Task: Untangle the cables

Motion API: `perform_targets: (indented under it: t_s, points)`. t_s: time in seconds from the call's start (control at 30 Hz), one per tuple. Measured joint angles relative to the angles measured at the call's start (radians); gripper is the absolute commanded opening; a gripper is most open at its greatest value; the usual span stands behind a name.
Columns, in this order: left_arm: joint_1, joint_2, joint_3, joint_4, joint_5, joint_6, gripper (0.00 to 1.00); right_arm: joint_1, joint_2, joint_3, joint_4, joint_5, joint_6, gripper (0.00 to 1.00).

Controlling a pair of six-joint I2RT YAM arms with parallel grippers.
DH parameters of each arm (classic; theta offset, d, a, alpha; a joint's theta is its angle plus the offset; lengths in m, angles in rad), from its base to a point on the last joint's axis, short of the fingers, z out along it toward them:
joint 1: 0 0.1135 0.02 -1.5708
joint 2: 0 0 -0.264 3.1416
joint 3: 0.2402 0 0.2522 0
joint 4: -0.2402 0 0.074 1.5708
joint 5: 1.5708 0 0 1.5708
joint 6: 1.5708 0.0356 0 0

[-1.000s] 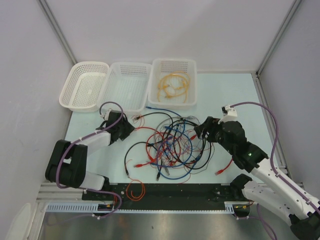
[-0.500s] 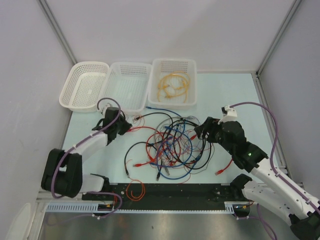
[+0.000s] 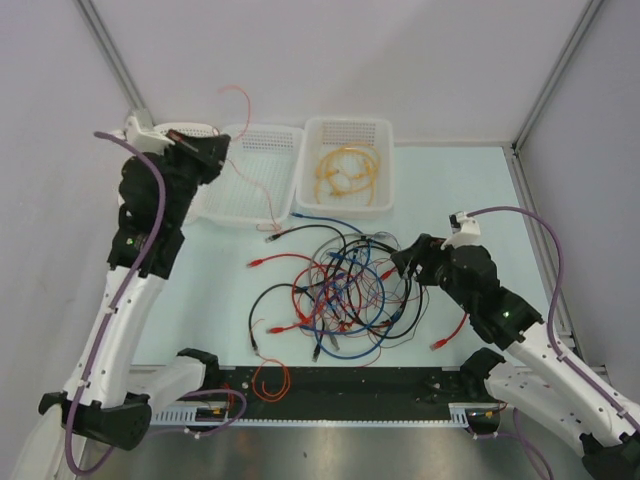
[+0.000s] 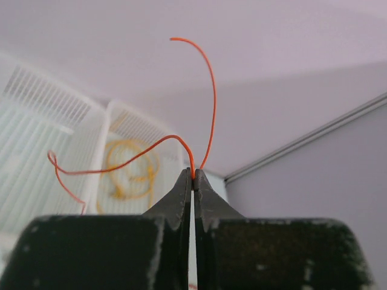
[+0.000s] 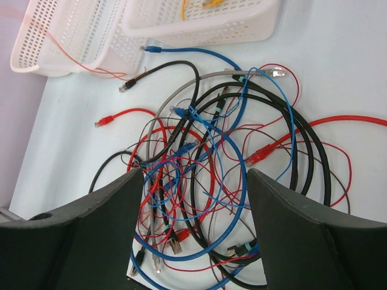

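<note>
The cables (image 3: 345, 290) lie in a tangled heap of red, blue, black and grey strands at the table's middle, also seen in the right wrist view (image 5: 205, 163). My left gripper (image 3: 207, 150) is raised high over the white baskets, shut on a thin orange-red wire (image 4: 214, 84) pinched at its tips (image 4: 193, 175). The wire loops above the jaws and trails down across the middle basket (image 3: 262, 130) toward the heap. My right gripper (image 3: 400, 262) hovers at the heap's right edge, open (image 5: 196, 175), holding nothing.
Three white baskets stand in a row at the back; the right one (image 3: 345, 122) holds yellow cables (image 3: 345, 172). An orange cable loop (image 3: 270, 380) lies at the near edge. A red cable (image 3: 452, 330) trails out right of the heap.
My left gripper closed on the thin orange-red wire near the heap's left side and rose up and back over the baskets, drawing the wire along. The right arm barely moved.
</note>
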Motion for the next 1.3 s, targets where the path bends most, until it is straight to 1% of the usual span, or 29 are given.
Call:
perform_targets:
  t_s: [0.17, 0.27, 0.33, 0.37, 0.5, 0.67, 0.73, 0.83, 1.03, 1.07, 1.23, 1.27, 1.3]
  points:
    - [0.000, 0.062, 0.212, 0.023, -0.018, 0.023, 0.00, 0.000, -0.007, 0.000, 0.001, -0.001, -0.001, 0.73]
    - [0.000, 0.142, 0.331, 0.037, -0.023, 0.039, 0.00, 0.000, -0.011, 0.000, 0.002, -0.001, -0.003, 0.74]
    - [0.000, 0.224, 0.429, 0.035, -0.026, 0.053, 0.00, 0.000, -0.018, 0.000, 0.003, 0.000, -0.010, 0.74]
    - [0.000, 0.237, 0.442, 0.038, -0.026, 0.056, 0.00, 0.000, -0.021, 0.000, 0.003, 0.000, -0.012, 0.74]
    - [0.000, 0.355, 0.571, 0.027, -0.032, 0.072, 0.00, 0.000, -0.032, 0.000, 0.005, 0.005, -0.027, 0.74]
    - [0.002, 0.497, 0.791, -0.010, -0.040, 0.105, 0.00, -0.005, -0.031, 0.000, 0.005, 0.016, -0.042, 0.74]
    - [0.006, 0.535, 0.854, -0.008, -0.040, 0.114, 0.00, -0.008, -0.027, 0.000, 0.005, 0.016, -0.047, 0.74]
    - [0.022, 0.574, 0.892, -0.007, -0.040, 0.119, 0.00, -0.012, -0.016, 0.000, 0.005, 0.016, -0.053, 0.74]
    - [0.072, 0.688, 0.893, -0.005, -0.026, 0.108, 0.00, -0.024, 0.027, 0.000, 0.008, 0.017, -0.074, 0.74]
    - [0.075, 0.704, 0.877, -0.002, -0.019, 0.106, 0.00, -0.028, 0.038, 0.000, 0.008, 0.017, -0.076, 0.75]
    - [0.079, 0.723, 0.696, 0.023, 0.003, 0.091, 0.00, -0.041, 0.088, 0.000, 0.013, 0.016, -0.084, 0.74]
    - [0.079, 0.728, 0.668, 0.023, 0.006, 0.092, 0.09, -0.042, 0.097, 0.000, 0.015, 0.016, -0.085, 0.74]
    - [0.079, 0.733, 0.646, 0.024, 0.010, 0.092, 0.47, -0.042, 0.103, 0.000, 0.018, 0.015, -0.086, 0.74]
